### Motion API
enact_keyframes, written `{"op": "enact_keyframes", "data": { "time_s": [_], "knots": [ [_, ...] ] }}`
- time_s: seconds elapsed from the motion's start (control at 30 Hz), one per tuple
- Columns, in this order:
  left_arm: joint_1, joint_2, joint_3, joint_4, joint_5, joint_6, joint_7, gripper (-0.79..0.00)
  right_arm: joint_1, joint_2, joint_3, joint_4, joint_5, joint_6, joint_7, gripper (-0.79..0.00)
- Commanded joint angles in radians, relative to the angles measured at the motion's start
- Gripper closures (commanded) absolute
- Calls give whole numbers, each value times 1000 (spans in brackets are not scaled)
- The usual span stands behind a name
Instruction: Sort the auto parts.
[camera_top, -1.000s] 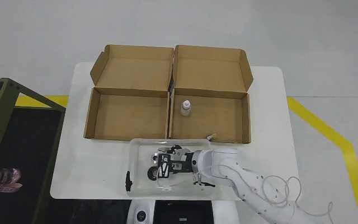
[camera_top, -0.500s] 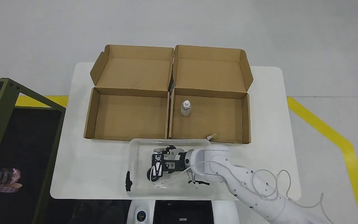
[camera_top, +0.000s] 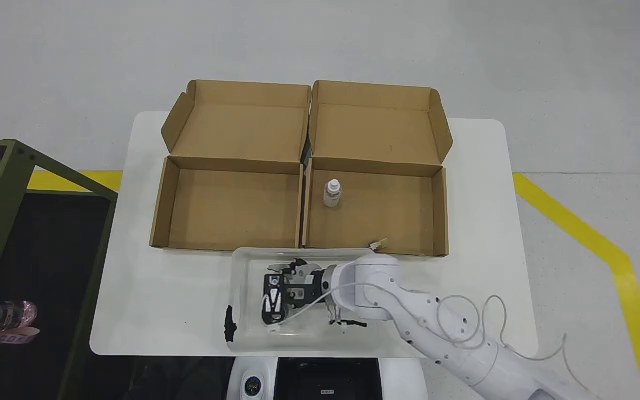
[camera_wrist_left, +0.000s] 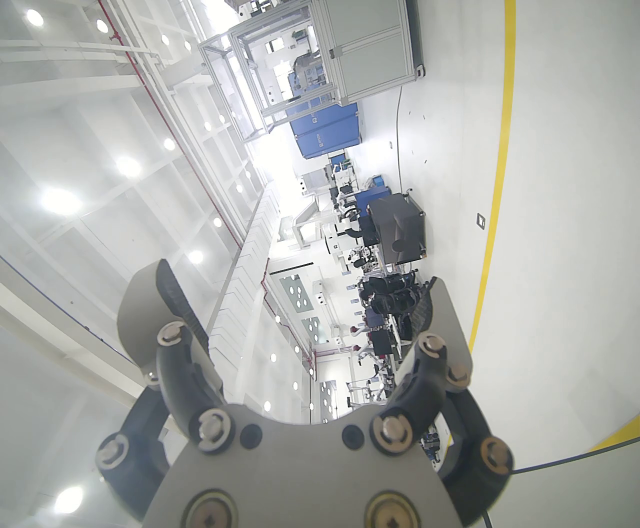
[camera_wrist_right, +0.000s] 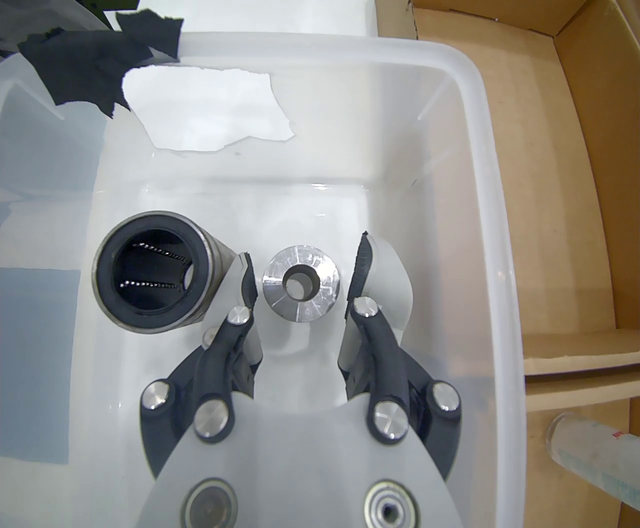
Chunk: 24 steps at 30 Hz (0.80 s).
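Auto-part ring (camera_wrist_right: 301, 290), silver with a hole through its middle, stands on the floor of the clear plastic bin (camera_wrist_right: 480, 150). Just beside it in the bin lies a ribbed metal cylinder (camera_wrist_right: 155, 272) with a black lining, its open end facing up. The right tool (camera_wrist_right: 305, 275) is down inside the bin, released, with one finger on each side of the ring and a narrow gap at both. One of those fingers (camera_wrist_right: 247, 282) sits between ring and cylinder. Black tape (camera_wrist_right: 95, 60) and a torn white label (camera_wrist_right: 210, 115) mark the bin's end wall. Two open cardboard boxes stand on the white desk (camera_top: 480, 180) just beyond the bin's far side. One box (camera_top: 400, 215) holds an upright white bottle (camera_top: 333, 192), and the other box (camera_top: 232, 208) stands alongside. The left tool (camera_wrist_left: 297, 290) is away from the bin, released, with its fingers spread wide and nothing between them.
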Motion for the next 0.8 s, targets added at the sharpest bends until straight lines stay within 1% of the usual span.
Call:
{"op": "enact_keyframes", "data": {
  "time_s": [0.0,0.2,0.27,0.3,0.37,0.4,0.43,0.6,0.77],
  "knots": [
    [0,0,0,0,0,0,0,-785,5,-4,-3,14,0,0,-1,-372],
    [0,0,0,0,0,0,0,-785,8,-12,-7,42,2,2,-6,-366],
    [0,0,0,0,0,0,0,-785,9,-15,-7,46,1,0,-8,-305],
    [0,0,0,0,0,0,0,-785,9,-15,-8,47,1,-1,-9,-259],
    [0,0,0,0,0,0,0,-785,7,-16,-7,45,0,-3,-7,-148],
    [0,0,0,0,0,0,0,-785,6,-17,-5,44,0,-5,-6,-58],
    [0,0,0,0,0,0,0,-785,5,-17,-4,42,1,-6,-6,0],
    [0,0,0,0,0,0,0,-785,-3,-15,17,14,22,-20,-20,0],
    [0,0,0,0,0,0,0,-785,-26,-4,61,-49,51,-31,-40,0]
  ]
}}
